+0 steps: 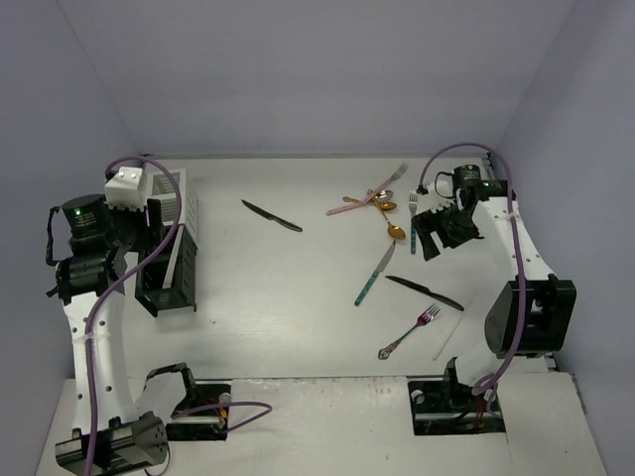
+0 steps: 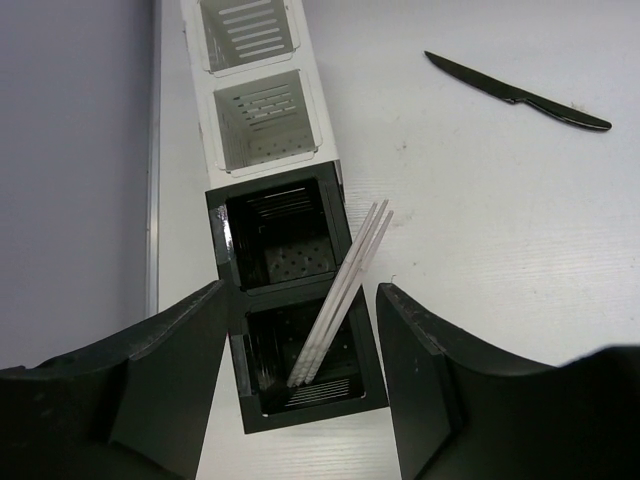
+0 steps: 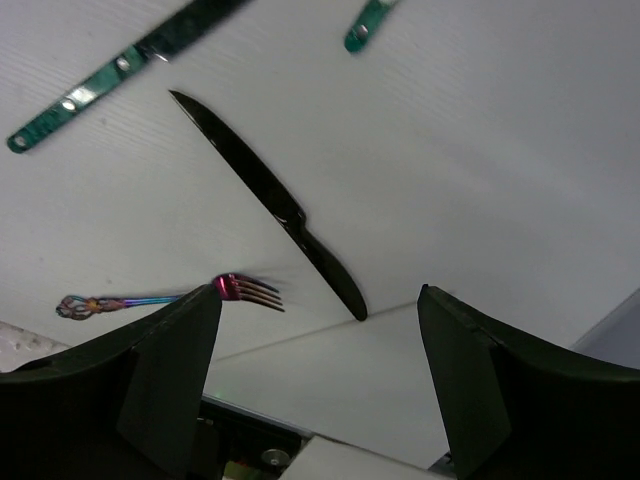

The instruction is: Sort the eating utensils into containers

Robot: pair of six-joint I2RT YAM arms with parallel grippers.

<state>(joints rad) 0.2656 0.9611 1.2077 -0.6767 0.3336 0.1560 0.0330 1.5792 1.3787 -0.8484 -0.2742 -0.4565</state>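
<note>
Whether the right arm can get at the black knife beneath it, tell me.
Probably yes. The black knife lies flat on the table just under the open right end effector, nothing covering it; the pink fork lies close by but apart.

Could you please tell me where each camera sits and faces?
Top external: above and behind, looking down on the table; left arm and right arm show.
Left wrist: on the left gripper, looking down into the black caddy holding white chopsticks; open jaws show.
Right wrist: on the right gripper, looking down at a black knife and pink fork; open jaws show.
Shared: top also sees that knife.
</note>
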